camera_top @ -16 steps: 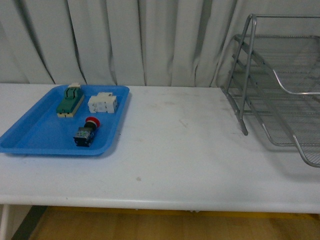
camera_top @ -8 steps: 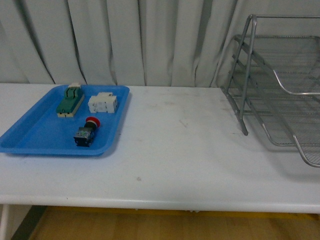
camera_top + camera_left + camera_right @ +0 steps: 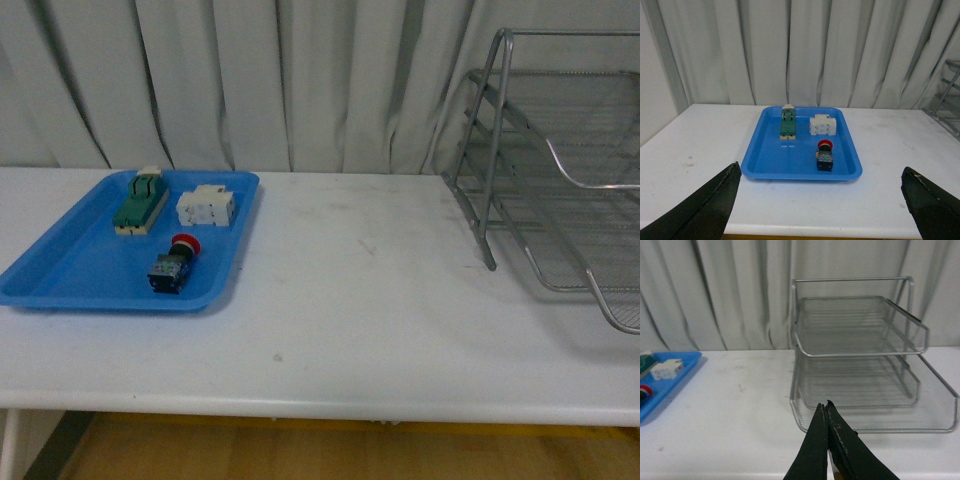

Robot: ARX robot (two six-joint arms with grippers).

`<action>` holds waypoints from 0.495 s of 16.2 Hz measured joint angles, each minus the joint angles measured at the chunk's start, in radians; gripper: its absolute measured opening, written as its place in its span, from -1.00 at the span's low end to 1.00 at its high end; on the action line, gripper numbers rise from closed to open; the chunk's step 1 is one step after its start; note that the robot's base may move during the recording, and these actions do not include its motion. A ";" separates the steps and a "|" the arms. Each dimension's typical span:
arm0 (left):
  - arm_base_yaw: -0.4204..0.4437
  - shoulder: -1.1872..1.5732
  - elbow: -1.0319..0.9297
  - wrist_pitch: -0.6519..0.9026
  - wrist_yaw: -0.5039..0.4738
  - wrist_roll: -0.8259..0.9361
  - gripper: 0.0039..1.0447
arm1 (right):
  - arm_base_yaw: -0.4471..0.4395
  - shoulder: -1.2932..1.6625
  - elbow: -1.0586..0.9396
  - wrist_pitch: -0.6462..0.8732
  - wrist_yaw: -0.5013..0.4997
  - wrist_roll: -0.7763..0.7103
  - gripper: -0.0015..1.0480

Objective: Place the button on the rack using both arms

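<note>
Front view has no arms in it at all, so the wrist cams carry that part. The left gripper point(image 3: 820, 170) has its jaws spread wide, gripping nothing. The right gripper point(image 3: 826, 407) has them pressed together (nothing pinched in there). Past the left one, the button point(image 3: 824, 156) lies in the blue tray point(image 3: 765, 165), red cap pointing away. The rack point(image 3: 860, 340) stands beyond the right gripper, well apart from the tray.
</note>
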 joint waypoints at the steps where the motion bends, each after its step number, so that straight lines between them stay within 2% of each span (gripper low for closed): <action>1: 0.000 0.000 0.000 0.000 0.000 0.000 0.88 | -0.002 -0.017 0.000 -0.018 0.013 0.000 -0.97; 4: 0.000 0.000 0.000 0.000 0.000 0.000 0.88 | -0.006 -0.072 0.000 -0.072 0.013 -0.001 -0.96; 6: 0.000 0.000 0.000 0.000 -0.001 0.000 0.88 | -0.006 -0.232 0.000 -0.243 0.014 -0.001 -0.97; 8: 0.000 0.000 0.000 0.001 0.000 0.000 0.88 | -0.006 -0.235 0.000 -0.251 0.015 -0.001 -0.96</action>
